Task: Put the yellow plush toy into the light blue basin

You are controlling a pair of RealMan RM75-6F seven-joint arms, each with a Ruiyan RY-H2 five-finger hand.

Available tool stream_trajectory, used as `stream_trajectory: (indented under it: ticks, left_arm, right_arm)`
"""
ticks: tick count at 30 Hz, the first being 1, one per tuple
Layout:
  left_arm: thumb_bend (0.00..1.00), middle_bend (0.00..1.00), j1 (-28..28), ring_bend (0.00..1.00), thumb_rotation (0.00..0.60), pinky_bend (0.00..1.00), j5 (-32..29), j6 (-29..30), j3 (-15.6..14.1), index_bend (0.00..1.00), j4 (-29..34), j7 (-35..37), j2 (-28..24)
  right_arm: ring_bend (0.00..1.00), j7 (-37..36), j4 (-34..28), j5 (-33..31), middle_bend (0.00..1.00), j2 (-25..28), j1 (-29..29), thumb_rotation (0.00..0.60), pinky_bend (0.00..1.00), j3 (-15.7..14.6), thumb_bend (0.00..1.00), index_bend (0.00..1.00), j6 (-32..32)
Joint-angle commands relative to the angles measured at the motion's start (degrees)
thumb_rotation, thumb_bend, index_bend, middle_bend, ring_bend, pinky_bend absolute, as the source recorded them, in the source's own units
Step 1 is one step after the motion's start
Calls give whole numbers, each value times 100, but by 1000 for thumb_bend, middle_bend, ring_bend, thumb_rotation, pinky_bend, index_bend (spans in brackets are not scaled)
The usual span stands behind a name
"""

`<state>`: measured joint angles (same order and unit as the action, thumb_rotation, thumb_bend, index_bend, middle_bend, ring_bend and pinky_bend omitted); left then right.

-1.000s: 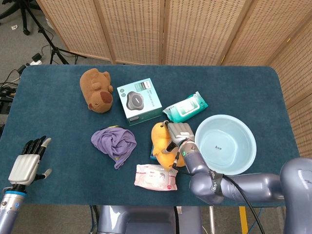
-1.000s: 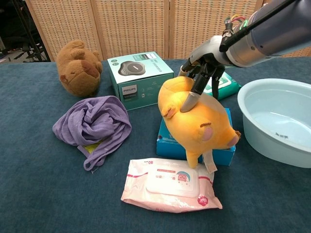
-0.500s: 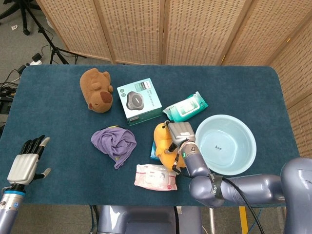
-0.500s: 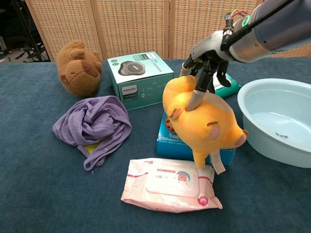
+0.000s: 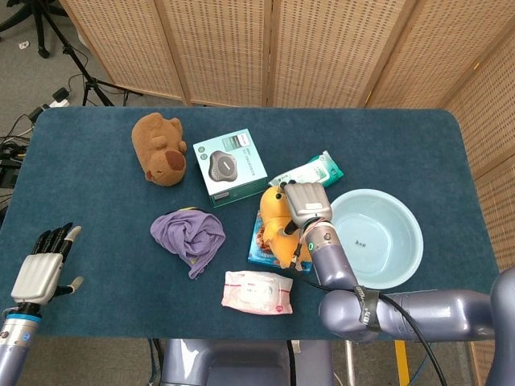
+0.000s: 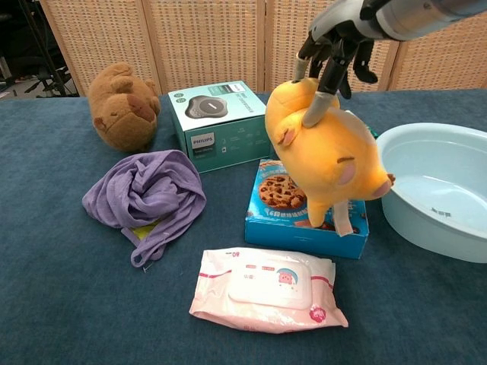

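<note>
gripping the yellow toy (image 6: 323,156) by its back, the right hand (image 6: 335,34) holds it above the cookie box (image 6: 293,209), just left of the basin (image 6: 434,194) near the table's middle, clearing the rim; left hand (image 5: 44,269) idles spread.

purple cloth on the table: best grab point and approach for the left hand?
Judging from both views, take the purple cloth at its bunched top folds, coming straight down from above. It lies crumpled in a soft heap with raised ridges the fingers can pinch; the thin tail trailing toward the table's front edge offers little to hold. The left hand is open and empty, and the cloth's left side is unobstructed.
</note>
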<state>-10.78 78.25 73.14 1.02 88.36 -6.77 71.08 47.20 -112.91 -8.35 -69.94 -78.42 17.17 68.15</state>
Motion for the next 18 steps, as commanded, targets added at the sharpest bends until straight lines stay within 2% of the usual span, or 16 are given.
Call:
stream_trajectory:
  ticks: [1,11,18]
  left_arm:
    - [232,0,1,0,600,0,-1,-2,-1,0,2,2,1]
    - [233,0,10,0,600,0,13,20,0,0,35,5,-25]
    - [232,0,5,0,600,0,28,1,-16,0,59,-12,-23]
  right_arm:
    - [591,88,-46,2,618,94,-1,600,740,42,337,710,115]
    - [591,147,-105,117,618,556,231,600,740,123,337,710,331]
    - [591,105,-44,236,618,961,578,600,740,33,337,710,428]
